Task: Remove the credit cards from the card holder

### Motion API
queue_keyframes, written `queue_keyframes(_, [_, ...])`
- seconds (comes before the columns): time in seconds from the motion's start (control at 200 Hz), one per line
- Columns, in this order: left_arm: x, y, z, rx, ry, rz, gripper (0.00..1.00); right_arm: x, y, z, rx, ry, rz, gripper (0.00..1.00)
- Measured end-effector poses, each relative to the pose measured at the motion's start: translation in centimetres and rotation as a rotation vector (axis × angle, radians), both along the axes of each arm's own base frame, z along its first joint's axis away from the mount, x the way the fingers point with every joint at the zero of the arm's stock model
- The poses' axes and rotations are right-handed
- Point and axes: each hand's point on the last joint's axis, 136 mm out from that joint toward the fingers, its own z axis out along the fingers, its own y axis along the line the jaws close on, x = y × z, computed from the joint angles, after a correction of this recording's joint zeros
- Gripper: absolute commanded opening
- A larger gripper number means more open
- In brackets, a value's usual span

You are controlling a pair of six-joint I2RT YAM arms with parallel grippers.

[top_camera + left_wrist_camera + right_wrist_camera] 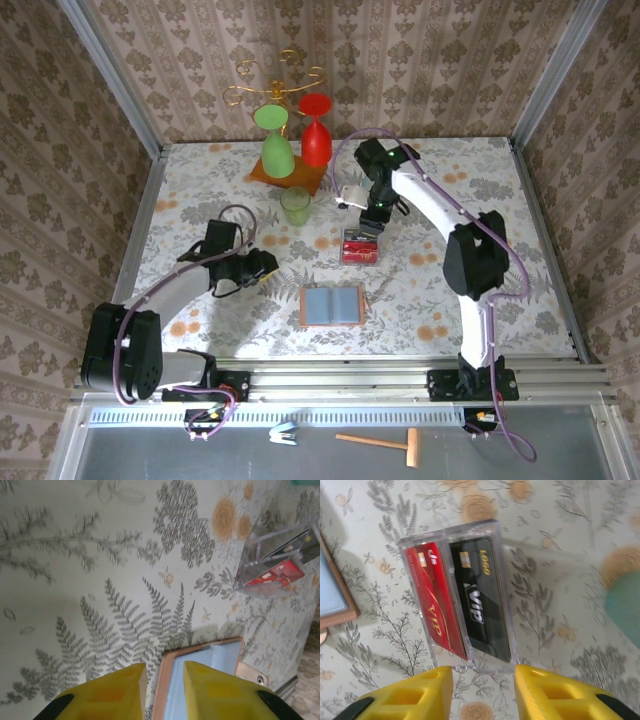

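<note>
Right wrist view: the right gripper hangs over one short end of a clear tray, its jaws well apart and holding nothing. The credit cards, one red and one black, lie side by side inside that tray, near the centre of the worktop. The card holder lies open and flat towards the near edge, apart from the tray, with its grey-blue inside showing; we see no card in it. We judge the step in hand to be the release and withdrawal.

1. We raise the right gripper straight up before any sideways travel, so that no finger catches the tray wall or tips a card.
2. We hold the jaws apart during the lift; closing them early risks pinching the tray rim.
3. The left gripper sits low near the left edge of the holder, jaws narrowly apart and gripping nothing. We draw it back towards the worktop's left edge, away from the holder's tan rim, so that the holder is not dragged.
</note>
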Motion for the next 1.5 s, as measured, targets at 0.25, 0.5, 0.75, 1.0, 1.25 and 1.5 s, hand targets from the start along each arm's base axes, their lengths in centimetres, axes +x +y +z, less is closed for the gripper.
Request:
queue_keyframes(0.25, [1.8,1.4,0.9,0.126,-0.101,-0.015,0.75,-1.4,-2.2,-0.7,0.011,-0.096,-0.165,1.0])
queue_keyframes(0.5, [3.0,4.7,0.4,0.268,-0.144,0.016,1.0,-3.8,-4.6,-2.9,0.032,-0.154,-0.322,1.0])
queue_keyframes(0.75, [4.4,9.9,0.6,0.448,-0.187,0.101,1.0,-3.3,-7.8,-4.1,0.093,-0.263,-0.548,1.0])
queue_keyframes(1.0, [6.1,14.4,2.0,0.623,-0.285,0.183,1.0,-2.2,-12.3,-5.5,0.163,-0.354,-0.801,1.0])
queue_keyframes(1.25, [7.2,18.5,1.4,0.708,-0.348,0.279,1.0,-1.4,-16.4,-5.8,0.294,-0.495,-1.011,1.0])
queue_keyframes(1.5, [7.9,21.6,0.6,0.733,-0.462,0.363,1.0,-0.3,-17.4,-5.5,0.41,-0.619,-1.073,1.0])
